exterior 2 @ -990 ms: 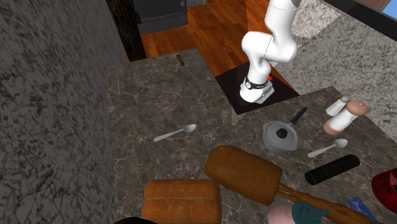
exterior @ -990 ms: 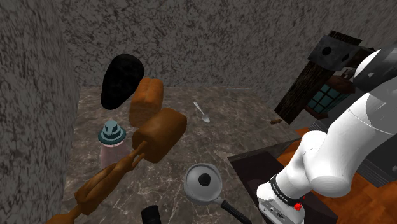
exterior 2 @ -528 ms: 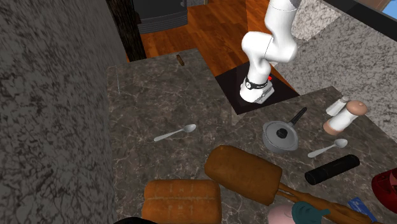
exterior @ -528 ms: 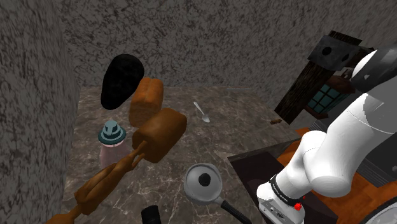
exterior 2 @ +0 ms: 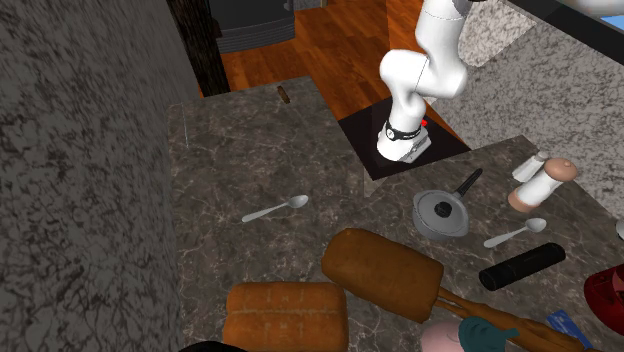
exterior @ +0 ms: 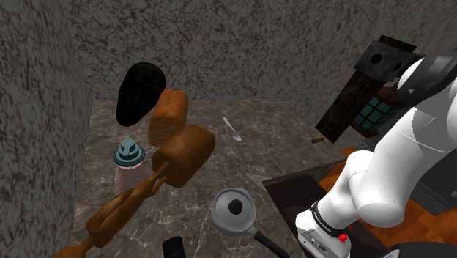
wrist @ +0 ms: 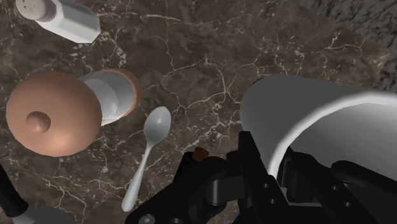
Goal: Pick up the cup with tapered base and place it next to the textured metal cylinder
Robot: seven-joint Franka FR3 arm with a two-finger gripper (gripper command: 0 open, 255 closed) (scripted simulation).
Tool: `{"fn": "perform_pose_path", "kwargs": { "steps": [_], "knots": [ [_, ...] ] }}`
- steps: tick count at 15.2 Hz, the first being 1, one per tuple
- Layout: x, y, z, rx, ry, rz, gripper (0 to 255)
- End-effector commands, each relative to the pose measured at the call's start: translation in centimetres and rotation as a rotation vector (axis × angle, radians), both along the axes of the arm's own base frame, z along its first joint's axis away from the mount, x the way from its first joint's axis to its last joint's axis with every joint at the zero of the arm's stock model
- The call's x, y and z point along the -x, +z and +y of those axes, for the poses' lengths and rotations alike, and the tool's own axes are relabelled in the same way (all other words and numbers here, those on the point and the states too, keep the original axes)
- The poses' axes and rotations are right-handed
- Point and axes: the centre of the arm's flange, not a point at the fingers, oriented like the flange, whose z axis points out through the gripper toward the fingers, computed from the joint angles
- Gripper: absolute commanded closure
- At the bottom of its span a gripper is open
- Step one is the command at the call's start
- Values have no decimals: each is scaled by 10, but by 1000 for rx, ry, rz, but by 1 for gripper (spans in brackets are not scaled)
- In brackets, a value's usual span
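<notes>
Above the marble counter (wrist: 210,57), the grey cup (wrist: 299,114) is clasped by its wall in the gripper (wrist: 275,154), near the spoon (wrist: 147,156); nothing is seen inside it. Carrying is judged the step in hand. Next, lowering is called for beside the black cylinder (exterior 2: 521,266), at four o'clock from the lidded pan (exterior 2: 440,213).

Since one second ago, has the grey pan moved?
No. In the shoulder view the grey pan lies at the same place beside the dark stand.
</notes>
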Motion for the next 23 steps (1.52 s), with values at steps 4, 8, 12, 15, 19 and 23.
{"fn": "perform_pose_path", "kwargs": {
  "steps": [4, 8, 12, 15, 19, 23],
  "knots": [
    [2, -27, 1, -1, 0, 0, 255],
    [2, -48, 1, -1, 0, 0, 255],
    [2, -69, 1, -1, 0, 0, 255],
    [2, -85, 1, -1, 0, 0, 255],
    [2, -98, 1, -1, 0, 0, 255],
    [2, -98, 1, -1, 0, 0, 255]
  ]
}}
